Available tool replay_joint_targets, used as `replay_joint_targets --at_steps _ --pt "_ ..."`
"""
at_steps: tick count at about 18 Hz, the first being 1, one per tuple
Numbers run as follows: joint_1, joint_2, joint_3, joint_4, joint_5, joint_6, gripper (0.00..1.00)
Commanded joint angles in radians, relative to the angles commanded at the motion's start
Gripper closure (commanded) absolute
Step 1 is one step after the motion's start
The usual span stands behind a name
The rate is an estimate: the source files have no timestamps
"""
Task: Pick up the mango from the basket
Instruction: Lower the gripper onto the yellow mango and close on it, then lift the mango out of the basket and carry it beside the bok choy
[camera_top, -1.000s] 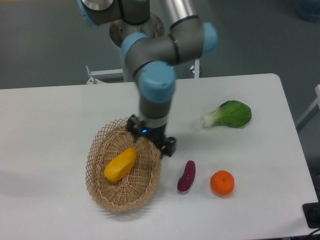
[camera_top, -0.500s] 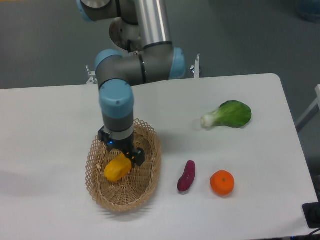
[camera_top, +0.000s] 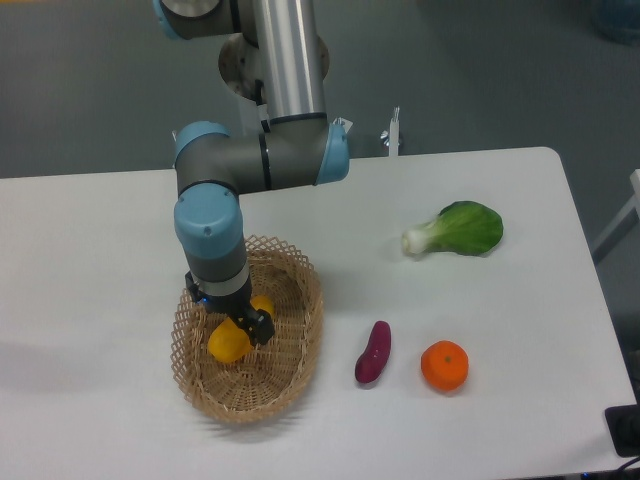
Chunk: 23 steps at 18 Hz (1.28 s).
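Lying in the basket, the mango sits under the hand.

The arm is built from smooth silver-grey metal tubes joined by thick grey joint housings. Round light-blue plastic caps close the ends of the joints: one at the top edge of the picture, one at each end of the cross piece, and a large one above the wrist. The wrist section is grey, and below it sits a small black tool head showing a blue light.
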Motion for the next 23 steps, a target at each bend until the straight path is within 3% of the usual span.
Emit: replay_joint_targets --at_steps 2,5,8,16,21,23 --pt "0.0 -0.006 0.003 0.003 0.0 -0.005 0.05" --pt "0.0 -0.005 0.009 0.003 0.0 0.004 0.43" --pt "0.0 -0.003 0.012 0.003 0.0 0.009 0.56" --pt "0.0 0.011 0.034 0.002 -0.005 0.015 0.57" --pt "0.032 0.044 0.098 -0.029 -0.011 0.055 0.57" --pt "0.073 0.06 0.139 -0.07 -0.031 0.073 0.57"
